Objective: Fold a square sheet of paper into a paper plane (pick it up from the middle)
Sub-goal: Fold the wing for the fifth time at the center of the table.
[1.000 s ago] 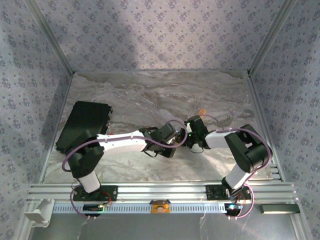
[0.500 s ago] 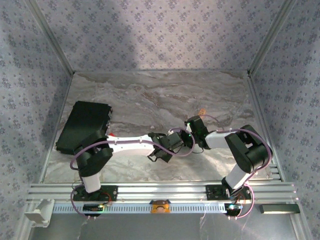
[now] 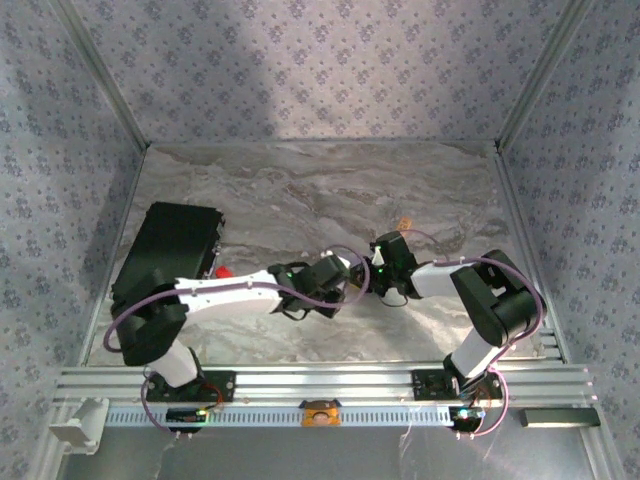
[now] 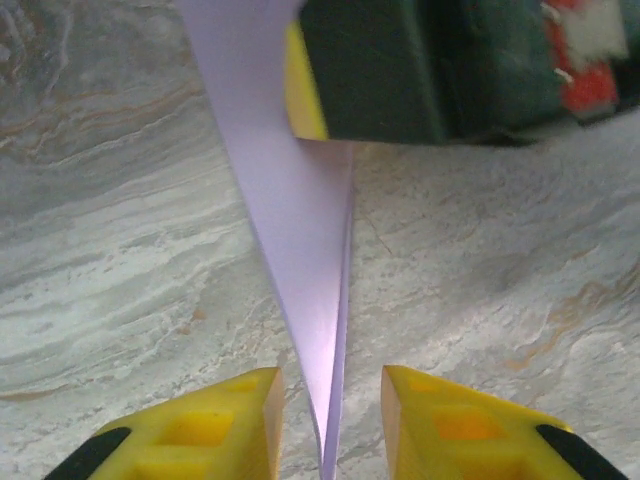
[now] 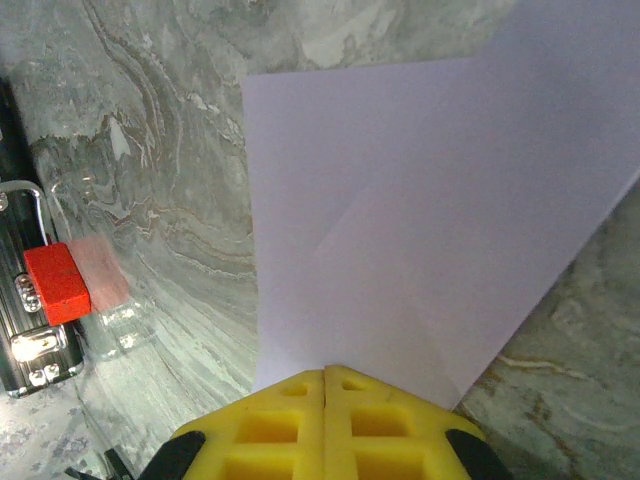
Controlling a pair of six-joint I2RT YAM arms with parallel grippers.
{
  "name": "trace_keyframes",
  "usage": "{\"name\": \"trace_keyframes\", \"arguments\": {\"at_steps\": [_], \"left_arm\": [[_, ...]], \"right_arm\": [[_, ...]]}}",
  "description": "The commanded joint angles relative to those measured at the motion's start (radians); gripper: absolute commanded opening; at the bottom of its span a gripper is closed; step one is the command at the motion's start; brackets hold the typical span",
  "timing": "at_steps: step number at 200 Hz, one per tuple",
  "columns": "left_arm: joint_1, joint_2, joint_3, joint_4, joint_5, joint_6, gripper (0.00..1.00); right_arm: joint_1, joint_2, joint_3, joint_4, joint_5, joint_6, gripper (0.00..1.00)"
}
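**Paper plane [image 4: 300, 250] at bench centre, clamped by the right end effector**

1. Left side of the bench [image 3: 300, 185]: a black case [image 3: 168, 250] lies flat and at an angle near the left wall. A small red block [image 3: 224, 271] sits on the marbled surface just beside the case's right-hand edge.

2. Left arm: it reaches low across the bench toward the centre. The left end effector [image 4: 327, 400] is partly open. Its two yellow fingers [image 4: 225, 420] stand on either side of the narrow end of the paper plane, with a visible gap on each side. It has hold of nothing.

3. Paper plane: it is pale lavender and folded, and sits near the middle of the bench between the two end effectors.
   - Left wrist view: the paper tapers from a wide upper part to a thin edge that runs down between the yellow fingers.
   - Right wrist view: the paper spreads out from the fingertips as a broad surface, with diagonal creases converging toward the grip.
   - Whether any edge touches the bench cannot be determined.

4. Right end effector [image 5: 325, 378]: it is fully closed on the paper plane. The yellow fingertips are pressed together and the paper emerges from between them. In the left wrist view, its dark body and one yellow pad lie against the upper part of the paper.

5. Right of centre: a small tan object [image 3: 404, 222] rests on the bench, apart from both arms.
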Motion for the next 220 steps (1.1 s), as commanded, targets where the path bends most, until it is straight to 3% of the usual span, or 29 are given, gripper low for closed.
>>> {"name": "trace_keyframes", "arguments": {"at_steps": [1, 40, 82, 159, 220], "left_arm": [[0.094, -0.047, -0.089, 0.182, 0.243, -0.142, 0.35], [0.236, -0.023, -0.187, 0.35, 0.529, -0.274, 0.35], [0.27, 0.031, -0.216, 0.431, 0.634, -0.332, 0.34], [0.273, 0.115, -0.213, 0.444, 0.661, -0.367, 0.2], [0.283, 0.096, -0.239, 0.449, 0.638, -0.391, 0.21]], "right_arm": [[-0.009, 0.01, -0.036, -0.114, 0.076, 0.002, 0.02], [-0.007, 0.009, -0.034, -0.115, 0.076, 0.001, 0.02], [-0.005, 0.007, -0.035, -0.115, 0.081, 0.002, 0.02], [-0.004, 0.012, -0.03, -0.118, 0.08, -0.001, 0.02], [-0.002, 0.014, -0.031, -0.116, 0.079, 0.0, 0.02]]}}
